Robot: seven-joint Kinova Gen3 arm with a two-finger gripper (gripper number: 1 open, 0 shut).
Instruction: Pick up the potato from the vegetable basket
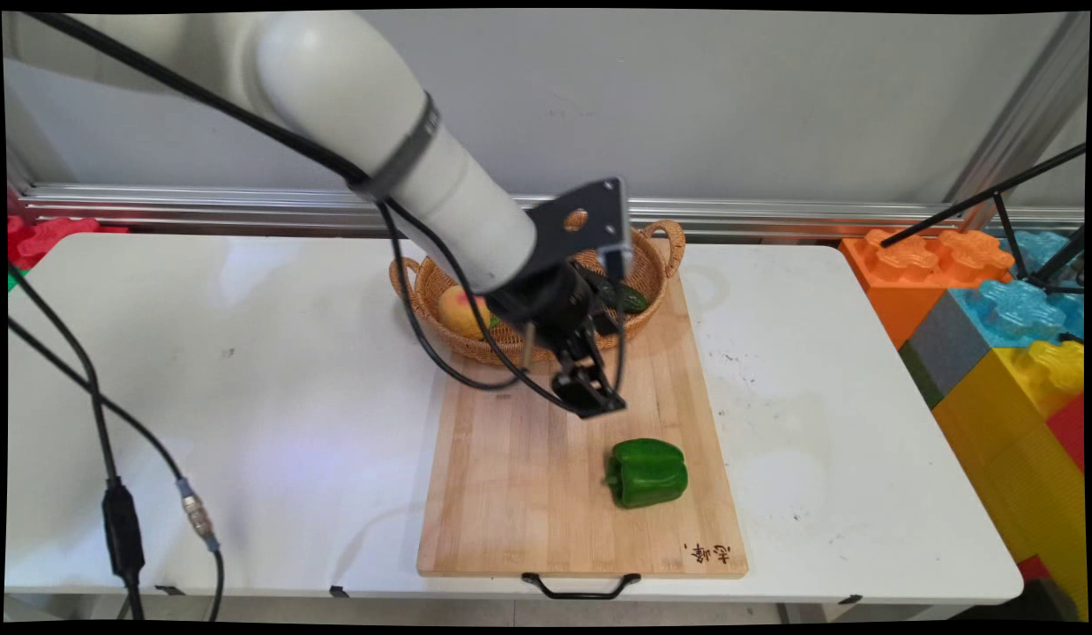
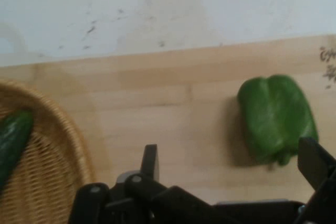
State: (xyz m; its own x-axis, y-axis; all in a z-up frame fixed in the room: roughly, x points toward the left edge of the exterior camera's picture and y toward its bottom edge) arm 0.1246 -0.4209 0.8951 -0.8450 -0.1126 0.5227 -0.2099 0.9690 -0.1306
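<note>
My black gripper (image 1: 590, 399) hangs open over the middle of a wooden cutting board (image 1: 511, 494), with nothing between its fingers. A green bell pepper (image 1: 647, 472) lies on its side on the board, a short way in front and to the right of the gripper. In the hand view the pepper (image 2: 275, 116) sits close to the right finger (image 2: 315, 162), while the left finger (image 2: 150, 161) stands over bare board (image 2: 157, 103). The gripper (image 2: 231, 167) does not touch the pepper.
A wicker basket (image 1: 661, 240) stands on the board's far end, holding a yellow peach (image 1: 458, 310) and a dark green cucumber (image 1: 630, 298). In the hand view the basket (image 2: 52, 171) and cucumber (image 2: 13, 137) lie at lower left. Big toy blocks (image 1: 996, 309) stand right of the table.
</note>
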